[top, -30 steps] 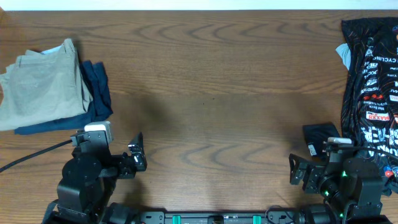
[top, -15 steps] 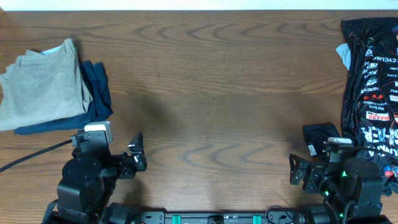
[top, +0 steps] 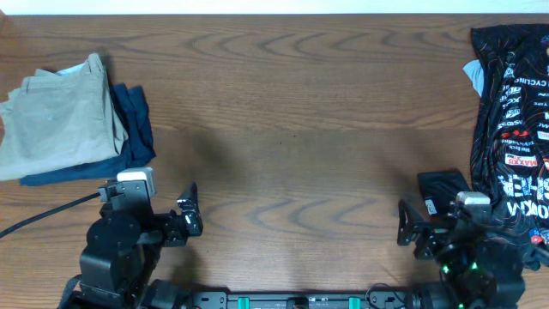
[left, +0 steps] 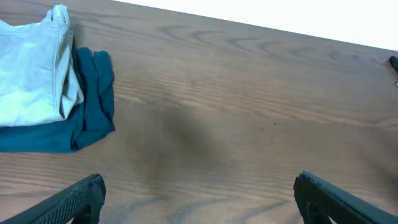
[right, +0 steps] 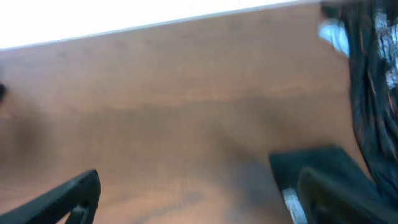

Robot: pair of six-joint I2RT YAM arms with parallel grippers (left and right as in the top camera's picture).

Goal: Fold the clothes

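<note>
Near edge: left end effector (top: 190, 213) is sitting high over the worktop (top: 292, 112), released, with its fingers (left: 84, 194) standing wide apart and nothing between them. A black cable (top: 43, 219) is running off from the left arm toward the left edge.

Right end effector (top: 412, 230) is hanging at the near-right, also released and gripping nothing. The right wrist view is blurring, but its two fingers are showing far apart at the lower corners. A small dark item (top: 442, 190) is lying just beside it on the far side; I cannot tell what it is.

Middle of the worktop: bare wood grain is showing between the two arms.

Far left: the khaki shorts (top: 56, 116) are lying folded in a neat stack on top of the navy shorts (top: 135, 129), which are poking out along the right and near edges. The stack is resting well apart from both end effectors, neither touching it.

Far right: a black printed jersey (top: 510, 112) is lying along the right edge, reaching from the far side down beside the right arm.
</note>
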